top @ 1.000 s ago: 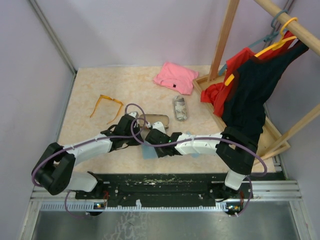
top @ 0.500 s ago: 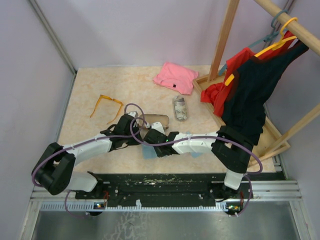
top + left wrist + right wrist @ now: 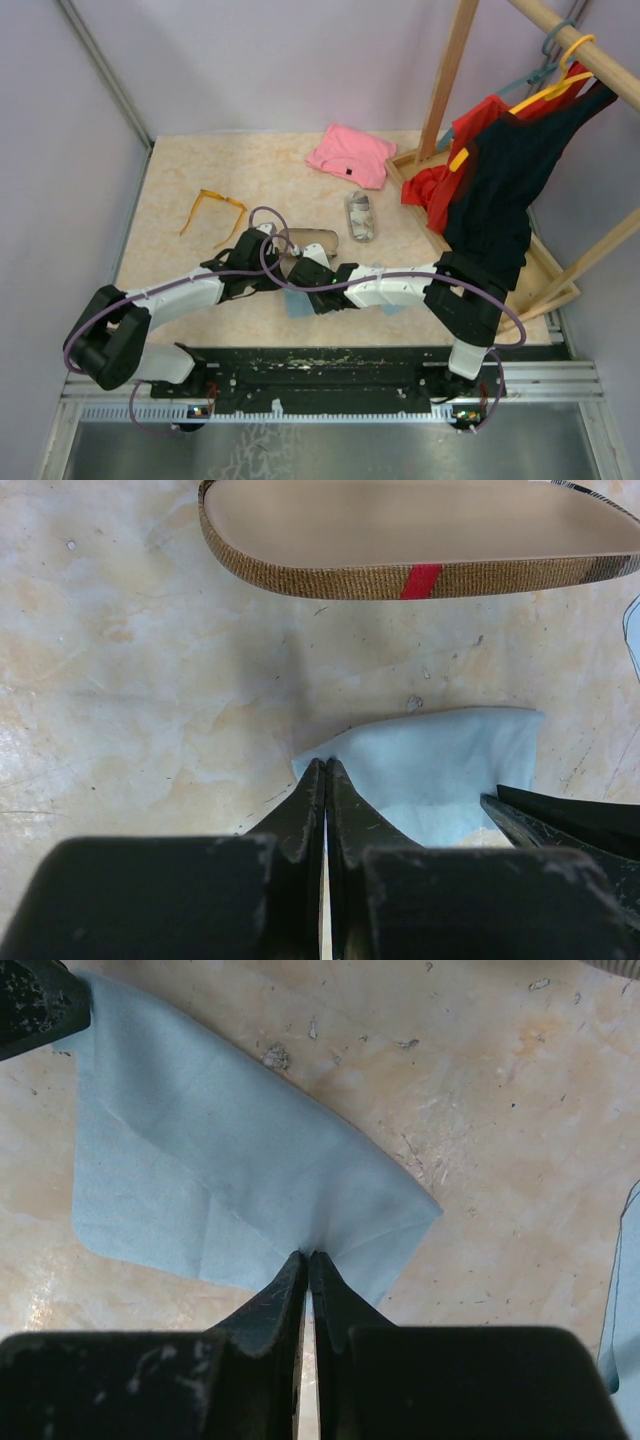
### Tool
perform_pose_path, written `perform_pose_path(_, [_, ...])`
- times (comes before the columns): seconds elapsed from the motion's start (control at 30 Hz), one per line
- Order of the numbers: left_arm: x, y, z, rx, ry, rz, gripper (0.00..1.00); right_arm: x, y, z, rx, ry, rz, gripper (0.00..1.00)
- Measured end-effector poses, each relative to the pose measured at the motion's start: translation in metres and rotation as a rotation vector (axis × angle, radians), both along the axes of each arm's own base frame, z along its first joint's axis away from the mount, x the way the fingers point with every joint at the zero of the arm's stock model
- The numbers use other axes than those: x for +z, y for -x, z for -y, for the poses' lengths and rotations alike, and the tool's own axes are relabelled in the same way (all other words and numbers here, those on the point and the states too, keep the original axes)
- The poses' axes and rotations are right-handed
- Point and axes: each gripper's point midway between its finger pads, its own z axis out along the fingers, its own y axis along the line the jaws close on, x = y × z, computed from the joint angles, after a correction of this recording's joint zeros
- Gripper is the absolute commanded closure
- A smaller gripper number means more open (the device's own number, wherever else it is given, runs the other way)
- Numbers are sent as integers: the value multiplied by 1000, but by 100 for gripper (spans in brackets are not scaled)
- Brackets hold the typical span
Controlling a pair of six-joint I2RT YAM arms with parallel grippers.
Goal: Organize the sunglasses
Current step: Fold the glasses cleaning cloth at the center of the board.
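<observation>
We saw the left end effector (image 3: 325, 767) and right end effector (image 3: 306, 1256) gripping one blue cloth (image 3: 200, 1180); orange sunglasses (image 3: 212, 212) lay leftward beyond, nearer the left arm (image 3: 180, 295).

right pincer (image 3: 307, 1256) closed shut on blue cloth (image 3: 215, 1160), right elbow shifted left

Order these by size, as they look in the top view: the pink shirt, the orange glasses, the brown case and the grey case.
1. pink shirt
2. orange glasses, counting their whole spread
3. brown case and grey case: they look alike, and the brown one is partly hidden, so I do not rank them.
</observation>
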Motion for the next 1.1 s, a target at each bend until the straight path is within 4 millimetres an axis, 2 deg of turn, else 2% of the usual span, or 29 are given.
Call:
perform_pose_path(0.17, [0,0,0,-1,2,-1,99,0,0,0,2,1,1,88])
perform_pose_path(0.33, [0,0,0,-2,2,-1,99,0,0,0,3,2,1,99])
perform_pose_path(0.43, [0,0,0,-2,2,-1,99,0,0,0,3,2,1,100])
perform_pose_path(0.57, [0,0,0,-2,2,-1,99,0,0,0,3,3,2,90])
perform_pose_path(0.77, [0,0,0,-2,2,-1,99,4,-1,0,3,-3,10,88])
perform_pose_path(0.93, [0,0,0,-2,2,-1,99,4,-1,0,3,-3,10,100])
perform_pose_path(1.1, [0,0,1,-3,2,-2,99,4,-2,0,2,-3,12,100])
